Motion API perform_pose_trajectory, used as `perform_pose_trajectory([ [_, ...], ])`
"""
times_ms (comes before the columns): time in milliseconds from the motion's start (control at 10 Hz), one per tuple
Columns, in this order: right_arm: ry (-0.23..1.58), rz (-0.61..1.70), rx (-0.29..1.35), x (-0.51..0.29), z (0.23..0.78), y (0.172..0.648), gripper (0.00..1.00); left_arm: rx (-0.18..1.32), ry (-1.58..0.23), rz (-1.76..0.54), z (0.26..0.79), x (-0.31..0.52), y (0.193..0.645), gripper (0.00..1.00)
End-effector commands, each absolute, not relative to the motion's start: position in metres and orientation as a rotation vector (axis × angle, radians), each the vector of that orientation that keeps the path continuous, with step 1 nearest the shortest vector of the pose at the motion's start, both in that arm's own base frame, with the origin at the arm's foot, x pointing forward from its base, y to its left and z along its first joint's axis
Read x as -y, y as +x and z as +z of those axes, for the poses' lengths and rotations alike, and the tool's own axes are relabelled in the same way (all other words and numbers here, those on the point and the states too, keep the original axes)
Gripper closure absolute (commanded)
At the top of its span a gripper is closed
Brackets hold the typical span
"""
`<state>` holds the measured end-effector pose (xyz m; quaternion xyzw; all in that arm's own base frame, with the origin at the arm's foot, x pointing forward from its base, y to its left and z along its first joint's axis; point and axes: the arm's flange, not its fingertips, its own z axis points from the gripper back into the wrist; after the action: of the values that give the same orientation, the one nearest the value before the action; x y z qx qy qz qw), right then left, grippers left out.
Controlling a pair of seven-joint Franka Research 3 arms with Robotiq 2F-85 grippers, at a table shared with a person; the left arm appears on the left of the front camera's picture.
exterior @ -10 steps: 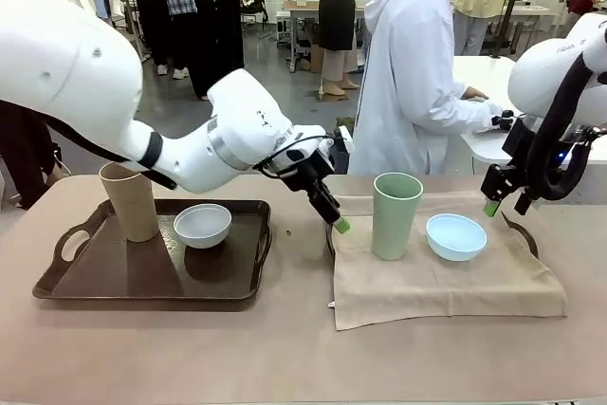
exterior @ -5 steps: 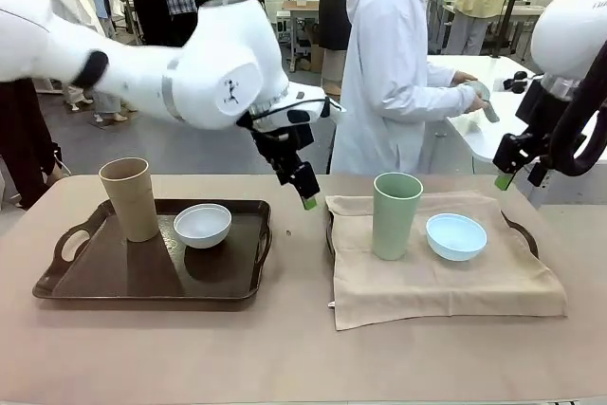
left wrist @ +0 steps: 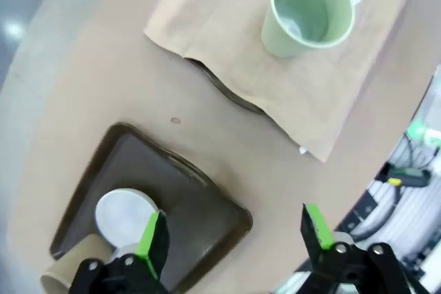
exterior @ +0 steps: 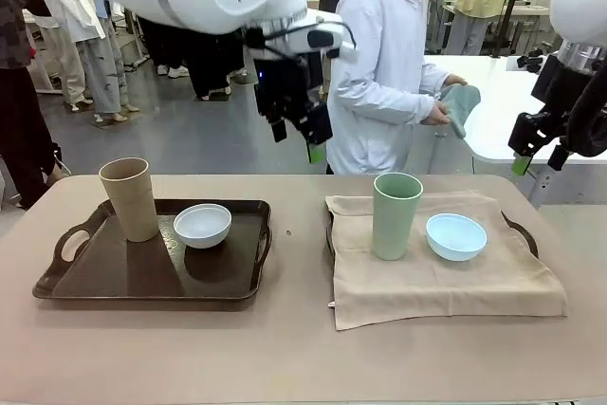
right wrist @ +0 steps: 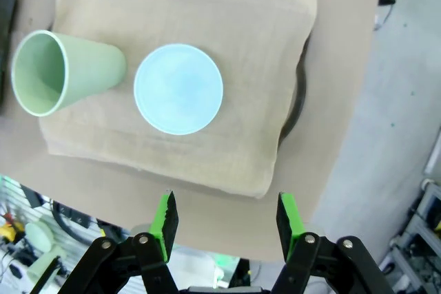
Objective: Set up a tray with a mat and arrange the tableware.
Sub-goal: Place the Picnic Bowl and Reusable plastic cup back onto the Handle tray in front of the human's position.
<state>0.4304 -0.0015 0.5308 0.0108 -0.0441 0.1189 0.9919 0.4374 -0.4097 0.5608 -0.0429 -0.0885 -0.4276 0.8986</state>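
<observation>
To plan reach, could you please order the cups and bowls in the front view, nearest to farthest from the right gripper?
1. light blue bowl, right on mat
2. pale green cup, beside it
3. white bowl, left tray
4. tan cup, far left

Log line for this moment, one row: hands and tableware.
left hand open, empty | right hand open, empty | tan cup, white bowl on bare tray | green cup, blue bowl on mat

Tan table (exterior: 285, 353), person in a white hooded coat (exterior: 384, 64) at its far side, white table (exterior: 490, 135) beyond, bystanders (exterior: 100, 73) far left
</observation>
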Motion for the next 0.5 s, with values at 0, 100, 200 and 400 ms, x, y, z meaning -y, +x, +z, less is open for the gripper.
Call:
perform_pose_trajectory([
  [0,-0.007,0.203,0.055,0.0021,0.5348,0.4331,0.25,0.216,-0.049,-0.815,0.5702,0.4174,0.4460,0.00],
  [100,0.022,0.238,0.088,0.0015,0.5308,0.4304,0.25,0.183,-0.089,-0.885,0.5608,0.4097,0.4374,0.00],
  [200,0.022,0.238,0.088,0.0015,0.5308,0.4304,0.25,0.183,-0.089,-0.885,0.5608,0.4097,0.4374,0.00],
  [400,0.022,0.238,0.088,0.0015,0.5308,0.4304,0.25,0.183,-0.089,-0.885,0.5608,0.4097,0.4374,0.00],
])
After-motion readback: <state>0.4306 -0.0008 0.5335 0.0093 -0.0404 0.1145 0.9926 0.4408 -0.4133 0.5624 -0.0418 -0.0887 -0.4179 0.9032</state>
